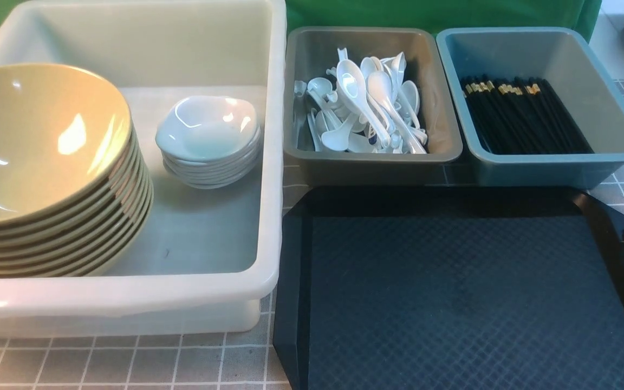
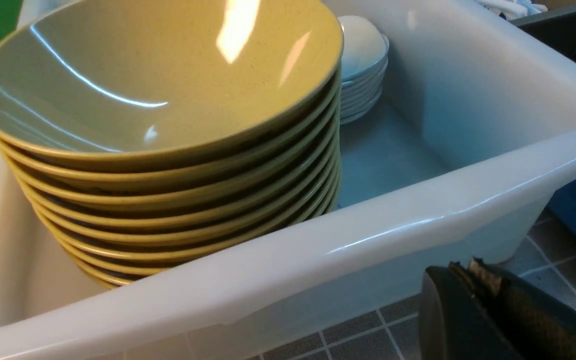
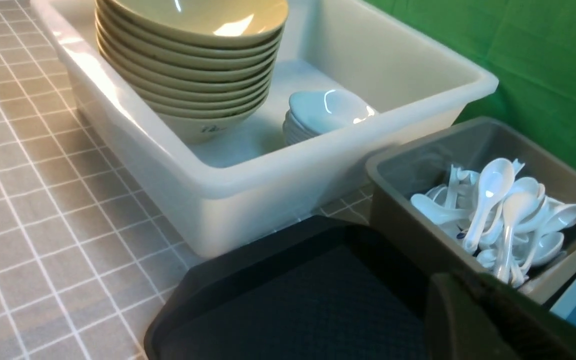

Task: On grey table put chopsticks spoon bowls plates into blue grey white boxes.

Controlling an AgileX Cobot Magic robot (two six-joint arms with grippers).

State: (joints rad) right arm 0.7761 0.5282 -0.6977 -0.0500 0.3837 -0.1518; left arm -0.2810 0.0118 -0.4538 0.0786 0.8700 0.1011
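The flat black textured tray (image 1: 453,292) carries nothing. Mustard-yellow bowls (image 1: 46,162) and white dishes (image 1: 209,135) sit in the large white plastic tub (image 1: 268,162) left of it; spoons (image 1: 366,103) and chopsticks (image 1: 523,114) lie in tubs behind it. Both grippers' jaws are closed and empty, the right gripper (image 3: 473,320) nearest the tray.

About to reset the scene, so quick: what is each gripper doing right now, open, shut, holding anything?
Left gripper: shut, holding nothing visible.
Right gripper: shut, holding nothing visible.
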